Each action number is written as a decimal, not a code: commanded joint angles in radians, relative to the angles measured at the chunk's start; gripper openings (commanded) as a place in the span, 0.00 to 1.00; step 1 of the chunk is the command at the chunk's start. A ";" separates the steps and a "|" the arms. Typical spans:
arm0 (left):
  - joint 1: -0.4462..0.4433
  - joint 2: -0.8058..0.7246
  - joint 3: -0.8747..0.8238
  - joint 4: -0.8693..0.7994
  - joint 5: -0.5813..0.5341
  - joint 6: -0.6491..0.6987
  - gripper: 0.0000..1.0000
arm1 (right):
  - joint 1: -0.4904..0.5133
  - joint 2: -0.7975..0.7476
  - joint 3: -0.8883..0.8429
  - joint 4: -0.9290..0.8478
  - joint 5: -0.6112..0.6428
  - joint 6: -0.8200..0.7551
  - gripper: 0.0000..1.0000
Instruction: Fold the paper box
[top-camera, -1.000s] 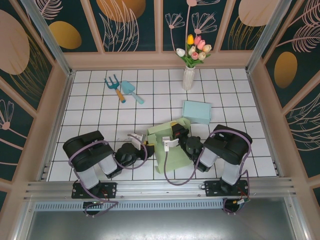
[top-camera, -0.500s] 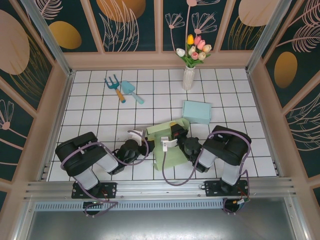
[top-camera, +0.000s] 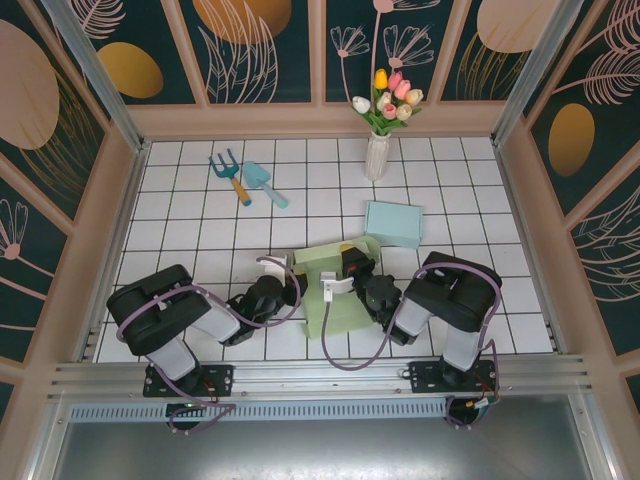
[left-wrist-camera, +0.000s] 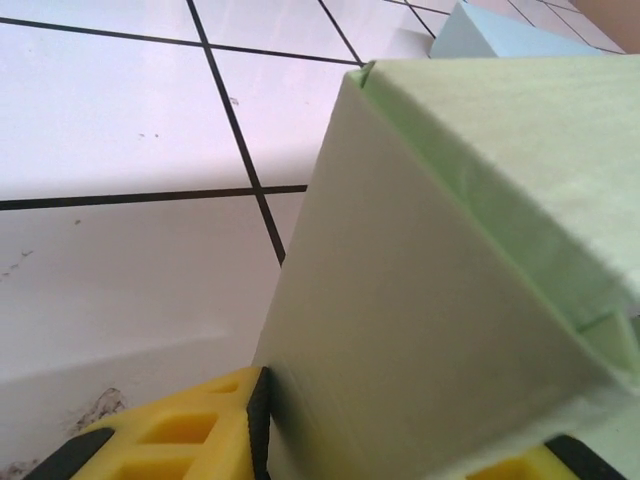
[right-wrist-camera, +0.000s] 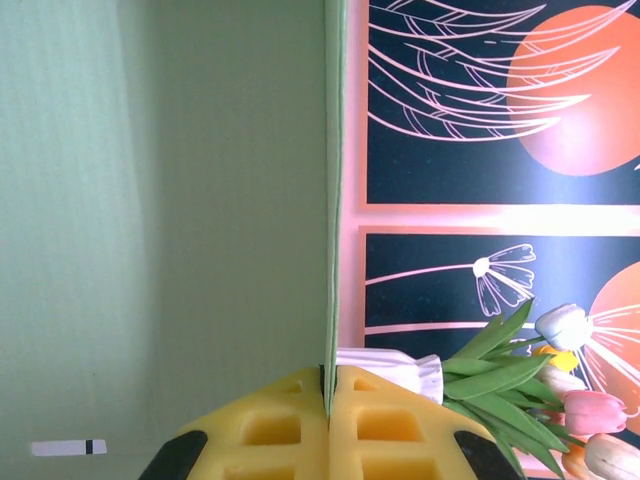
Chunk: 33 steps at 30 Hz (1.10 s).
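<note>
box | long axis roughly near-far | right hand pinches wall | left hand grip unclear

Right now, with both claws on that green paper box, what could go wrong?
The right claw is shut on one thin wall of the green box; a hard pull might tear or crease it. The left claw straddles a folded corner, so squeezing could crush that fold. The blue box lies close behind and might get bumped.
</note>
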 joint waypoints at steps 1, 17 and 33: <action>-0.001 -0.008 0.043 -0.003 -0.117 -0.052 0.30 | 0.029 0.015 -0.008 -0.105 -0.046 0.044 0.00; -0.001 0.112 0.226 -0.565 -0.670 -0.248 0.00 | 0.030 -0.026 0.010 -0.229 0.041 0.151 0.00; -0.001 0.153 0.272 -0.651 -0.741 -0.186 0.16 | 0.025 -0.066 0.006 -0.303 0.042 0.205 0.00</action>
